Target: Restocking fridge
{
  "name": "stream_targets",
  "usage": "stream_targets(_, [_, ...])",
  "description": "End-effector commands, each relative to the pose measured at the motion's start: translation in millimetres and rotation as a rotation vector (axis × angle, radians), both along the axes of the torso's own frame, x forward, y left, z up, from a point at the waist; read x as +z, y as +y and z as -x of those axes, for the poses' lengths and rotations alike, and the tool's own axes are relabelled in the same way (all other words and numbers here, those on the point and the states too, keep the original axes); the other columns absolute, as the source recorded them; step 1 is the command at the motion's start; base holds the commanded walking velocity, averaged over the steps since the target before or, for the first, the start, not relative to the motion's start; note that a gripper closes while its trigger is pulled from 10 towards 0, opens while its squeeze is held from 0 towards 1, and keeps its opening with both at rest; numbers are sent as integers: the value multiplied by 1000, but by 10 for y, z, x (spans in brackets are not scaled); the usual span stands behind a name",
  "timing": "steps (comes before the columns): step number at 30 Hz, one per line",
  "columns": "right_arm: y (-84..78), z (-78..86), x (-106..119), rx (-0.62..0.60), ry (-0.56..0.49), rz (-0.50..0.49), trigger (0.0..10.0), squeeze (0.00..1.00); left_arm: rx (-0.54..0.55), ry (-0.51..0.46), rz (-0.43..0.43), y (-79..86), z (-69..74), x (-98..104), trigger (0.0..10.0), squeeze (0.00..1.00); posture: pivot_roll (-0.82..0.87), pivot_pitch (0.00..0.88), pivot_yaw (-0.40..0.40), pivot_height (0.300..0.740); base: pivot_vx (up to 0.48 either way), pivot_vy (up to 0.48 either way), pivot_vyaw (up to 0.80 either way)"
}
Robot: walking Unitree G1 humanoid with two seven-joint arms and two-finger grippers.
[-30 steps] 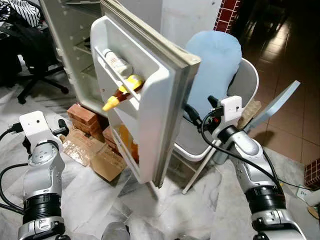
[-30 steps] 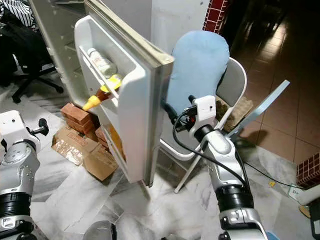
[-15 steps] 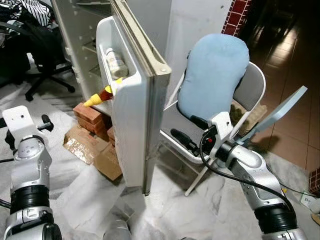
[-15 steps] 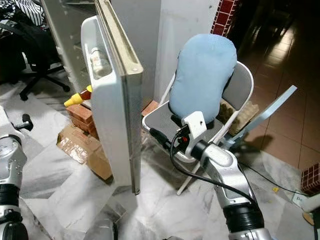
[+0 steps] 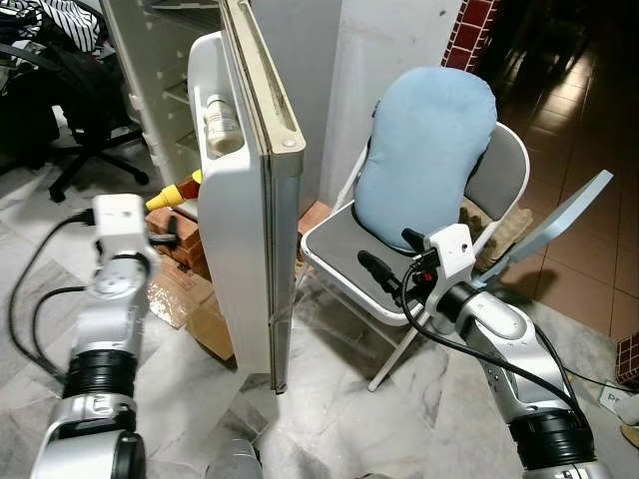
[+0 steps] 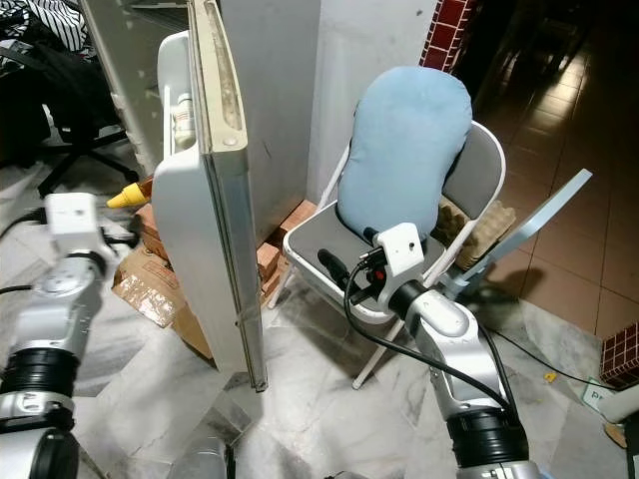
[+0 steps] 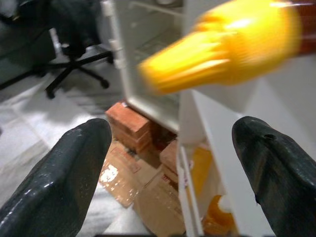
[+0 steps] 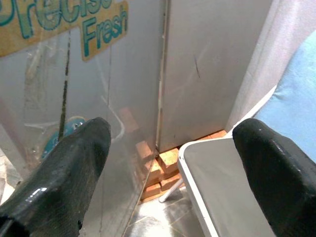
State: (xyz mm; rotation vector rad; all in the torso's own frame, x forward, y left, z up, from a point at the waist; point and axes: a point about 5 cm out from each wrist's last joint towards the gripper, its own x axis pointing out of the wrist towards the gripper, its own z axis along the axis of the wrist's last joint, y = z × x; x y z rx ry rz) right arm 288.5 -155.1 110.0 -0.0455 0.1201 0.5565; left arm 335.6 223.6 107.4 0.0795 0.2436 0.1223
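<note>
fridge door [image 5: 250, 200] stands ajar, its racks already holding a bottle [image 5: 218, 118] and a yellow-capped sauce bottle [image 7: 222, 42]. left tool [image 7: 170, 163] and right tool [image 8: 168, 168] both released, empty. stocking looks done; closing remains.

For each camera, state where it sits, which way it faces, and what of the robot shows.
Left eye view: head, facing forward and down at the fridge door and chair; both silver arms show.
Right eye view: same head, same scene.
Left wrist view: along the open left gripper at the yellow bottle cap.
Right wrist view: along the open right gripper at the fridge door's outer face.
Shared: door, bricks.
</note>
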Motion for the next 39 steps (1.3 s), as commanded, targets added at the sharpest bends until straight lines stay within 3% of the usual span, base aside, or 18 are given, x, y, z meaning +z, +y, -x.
stream_targets(1, [-31, 5, 4, -15, -5, 12, 10000, 0, -31, -34, -20, -39, -12, 72, 10000, 0, 37, 0, -54, 740, 0, 0, 0])
stream_targets(8, [-23, 5, -18, -21, -3, 20, 10000, 0, -111, -51, -44, -161, 1, 90, 10000, 0, 41, 0, -55, 740, 0, 0, 0])
stream_targets(18, [-32, 1, -30, -23, -2, 27, 10000, 0, 56, -35, -61, -56, 150, -37, 10000, 0, 43, 0, -50, 740, 0, 0, 0])
stream_targets(21, [-35, 2, -34, -22, 0, 31, 10000, 0, 161, -57, -90, 139, 186, -11, 10000, 0, 45, 0, -52, 740, 0, 0, 0])
stream_targets(23, [-35, -3, -37, -22, 0, 32, 10000, 0, 211, -88, -120, 258, 173, 67, 10000, 0, 47, 0, -53, 740, 0, 0, 0])
stream_targets(28, [-33, -12, -32, -24, -4, 32, 10000, 0, 240, -132, -160, 367, 136, 185, 10000, 0, 47, 0, -53, 740, 0, 0, 0])
stream_targets(29, [-32, -16, -32, -25, -5, 31, 10000, 0, 261, -168, -187, 429, 102, 291, 10000, 0, 45, 0, -51, 740, 0, 0, 0])
stream_targets(34, [-39, -11, -37, -30, -5, 33, 10000, 0, 263, -189, -207, 456, 48, 378, 10000, 0, 42, 0, -50, 740, 0, 0, 0])
stream_targets(39, [-42, -16, -35, -30, -7, 34, 10000, 0, 185, -176, -200, 393, -91, 389, 10000, 0, 41, 0, -51, 740, 0, 0, 0])
